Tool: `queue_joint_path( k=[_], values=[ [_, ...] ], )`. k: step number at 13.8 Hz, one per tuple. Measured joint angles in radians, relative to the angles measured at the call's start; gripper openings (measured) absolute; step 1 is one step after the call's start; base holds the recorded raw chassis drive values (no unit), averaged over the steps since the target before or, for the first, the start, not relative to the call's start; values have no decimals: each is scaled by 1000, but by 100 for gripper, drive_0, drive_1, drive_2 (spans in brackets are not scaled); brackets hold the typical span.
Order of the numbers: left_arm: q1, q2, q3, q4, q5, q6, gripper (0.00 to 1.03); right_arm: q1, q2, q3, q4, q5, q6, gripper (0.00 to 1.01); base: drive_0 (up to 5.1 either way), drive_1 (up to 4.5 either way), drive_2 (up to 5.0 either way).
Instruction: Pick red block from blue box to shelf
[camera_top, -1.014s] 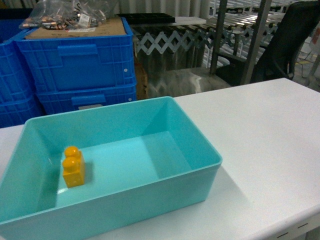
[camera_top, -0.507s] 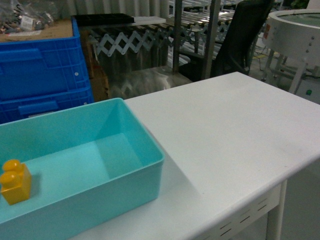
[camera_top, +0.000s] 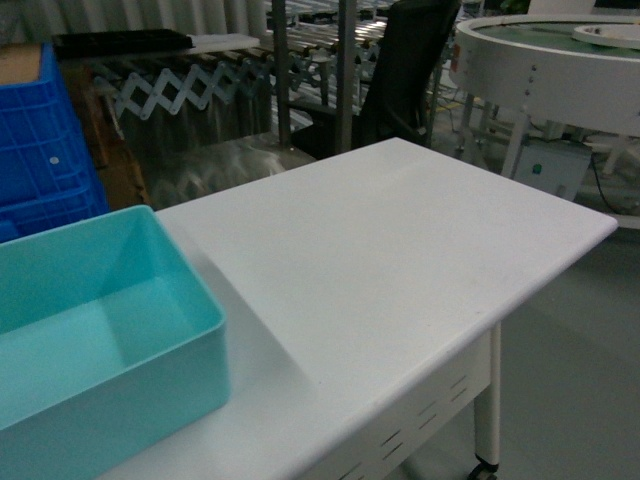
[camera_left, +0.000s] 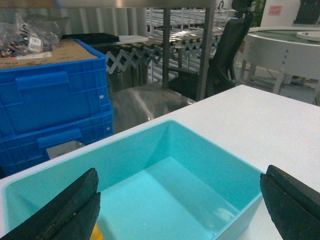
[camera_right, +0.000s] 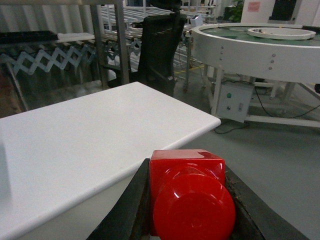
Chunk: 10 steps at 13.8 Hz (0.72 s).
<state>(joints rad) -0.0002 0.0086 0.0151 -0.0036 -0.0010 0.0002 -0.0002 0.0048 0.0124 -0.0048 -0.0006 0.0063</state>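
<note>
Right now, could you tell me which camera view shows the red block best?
The right wrist view: the red block fills the lower centre, clamped between the right gripper fingers, its round stud facing the camera. The head view and left wrist view show nothing of it, only the blue box.

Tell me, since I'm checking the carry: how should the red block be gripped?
By its two flat opposite side walls, as the right gripper has it now: one of the jaws on each side of the red block, the round stud left free, facing the wrist camera. Flat parallel faces give firm contact; the stud is rounded and would likely slip.
</note>
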Motion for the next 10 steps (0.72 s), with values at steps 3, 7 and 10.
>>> queue_joint_path(
  k=[3, 7, 10],
  values=[
    [0, 0, 0, 0, 0, 0, 98, 0, 0, 0, 0, 0, 0, 28, -154, -154, -154],
    [0, 0, 0, 0, 0, 0, 98, 0, 0, 0, 0, 0, 0, 28, -164, -164, -164],
    [0, 0, 0, 0, 0, 0, 98, 0, 0, 0, 0, 0, 0, 28, -153, -153, -153]
  ],
)
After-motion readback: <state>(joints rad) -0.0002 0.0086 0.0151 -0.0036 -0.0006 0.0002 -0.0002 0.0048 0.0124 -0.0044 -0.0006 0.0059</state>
